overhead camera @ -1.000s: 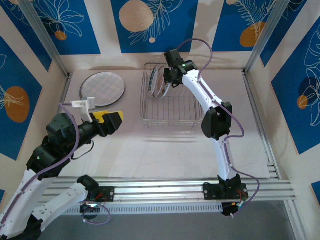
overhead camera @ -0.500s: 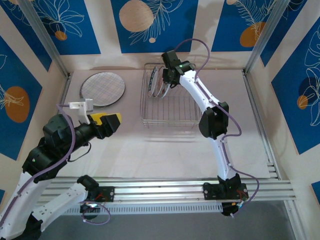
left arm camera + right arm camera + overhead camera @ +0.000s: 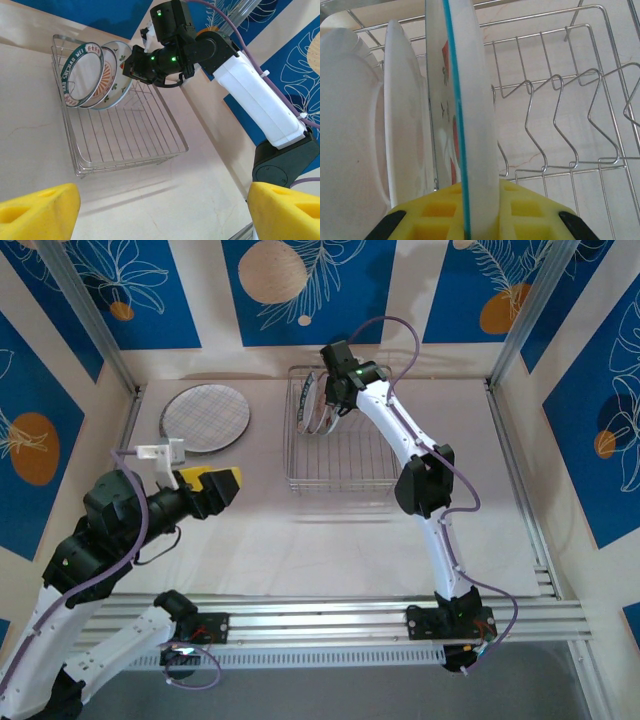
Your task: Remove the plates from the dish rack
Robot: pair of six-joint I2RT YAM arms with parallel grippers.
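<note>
The silver wire dish rack (image 3: 345,455) stands at the back centre of the table with three plates upright at its left end. My right gripper (image 3: 326,400) reaches down to them and is shut on the rim of the nearest plate (image 3: 472,100), white with a teal edge and red and green motifs, clamped between both yellow fingers (image 3: 530,215). Beside it stand a red-patterned plate (image 3: 102,75) and a dark-green-rimmed plate (image 3: 80,75). A pale checked plate (image 3: 205,417) lies flat on the table at the back left. My left gripper (image 3: 215,483) hangs open over the table, left of the rack.
Empty wire slot dividers (image 3: 555,80) fill the rest of the rack to the right of the held plate. Metal frame posts (image 3: 95,320) and blue patterned walls close in the back and sides. A rail (image 3: 350,620) runs along the near edge.
My right gripper has closed onto the rim of the motif plate. The left arm has barely moved.
</note>
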